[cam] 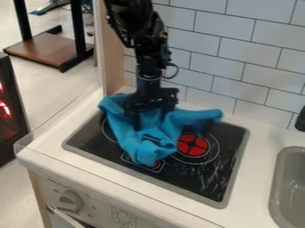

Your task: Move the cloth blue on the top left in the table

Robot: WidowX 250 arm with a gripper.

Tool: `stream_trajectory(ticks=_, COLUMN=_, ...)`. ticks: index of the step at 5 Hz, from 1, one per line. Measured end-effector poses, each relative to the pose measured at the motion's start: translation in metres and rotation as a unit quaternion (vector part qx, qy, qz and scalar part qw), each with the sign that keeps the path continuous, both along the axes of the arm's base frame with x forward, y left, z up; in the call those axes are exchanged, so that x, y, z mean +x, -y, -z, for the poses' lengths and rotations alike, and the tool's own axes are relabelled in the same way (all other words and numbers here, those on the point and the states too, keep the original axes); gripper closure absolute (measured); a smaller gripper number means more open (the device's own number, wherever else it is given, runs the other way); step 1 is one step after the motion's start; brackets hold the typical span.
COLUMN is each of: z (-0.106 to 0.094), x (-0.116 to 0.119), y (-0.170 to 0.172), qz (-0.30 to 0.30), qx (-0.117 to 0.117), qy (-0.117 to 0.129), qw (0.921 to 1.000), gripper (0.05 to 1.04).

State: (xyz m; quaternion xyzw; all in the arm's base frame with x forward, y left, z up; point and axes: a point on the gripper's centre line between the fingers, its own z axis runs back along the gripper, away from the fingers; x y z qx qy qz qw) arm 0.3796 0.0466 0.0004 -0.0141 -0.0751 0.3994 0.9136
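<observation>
Listing one blue cloth [132,139], crumpled in uneven folds over the left and rear of the black stove top [223,173], reaching the red disc [193,145]. Placing the gripper [149,116] low, directly over the cloth's upper folds. Grip: not telling from here whether released or clenched on fabric. Hazards, by cause:
- Catching only a thin fold, from a shallow bite, and so shedding the cloth partway.
- Dragging the loose front end and right-hand flap over the stove's grey rim [238,171], from too low a lift.
- Sliding off the white counter [53,153] at its left side, from carrying too far out.
- Bumping the tiled wall [244,53], from swinging too far back.
- Pulling the cloth back out of place, from withdrawing with fabric snagged.
</observation>
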Motion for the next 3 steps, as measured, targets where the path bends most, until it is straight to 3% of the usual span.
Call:
stream_trajectory(ticks=2, z=-0.0011, x=-0.0002, y=-0.0032, qz=-0.018, qx=-0.010, qy=-0.001, qw=0.9998, gripper=0.085)
stream_trajectory(ticks=3, z=-0.0056, x=-0.0021, y=0.0024, qz=-0.016, qx=-0.029, qy=-0.020, qw=0.9993, gripper=0.085)
